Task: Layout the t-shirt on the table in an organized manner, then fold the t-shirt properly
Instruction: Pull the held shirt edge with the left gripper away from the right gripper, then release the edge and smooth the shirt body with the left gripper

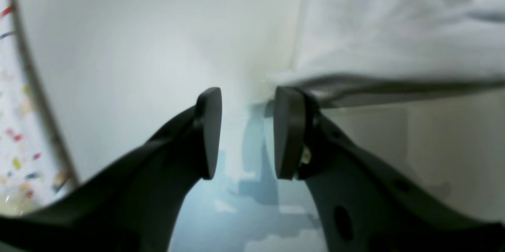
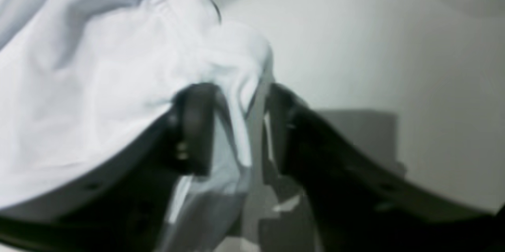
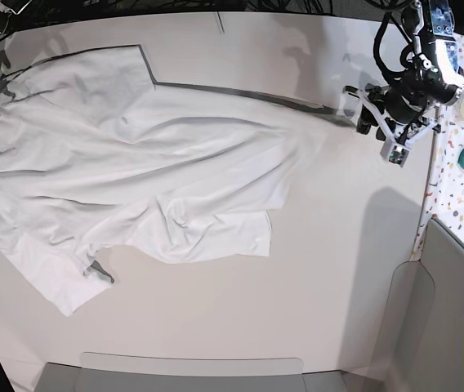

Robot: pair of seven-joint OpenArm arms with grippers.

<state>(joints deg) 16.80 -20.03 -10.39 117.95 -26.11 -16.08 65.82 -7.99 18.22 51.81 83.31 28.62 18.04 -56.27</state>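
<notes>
The main risk, as I judge it: cloth still hangs between the parted jaws of the right gripper (image 2: 240,126), so it may drag as that arm lifts and spoil the layout. The left gripper (image 1: 246,131) stands open and empty, beside the hem. The t-shirt (image 3: 134,171) sprawls across the left and centre of the table (image 3: 322,278), wrinkled, its lower edge bunched and folded

overhead base view, two close wrist views
</notes>
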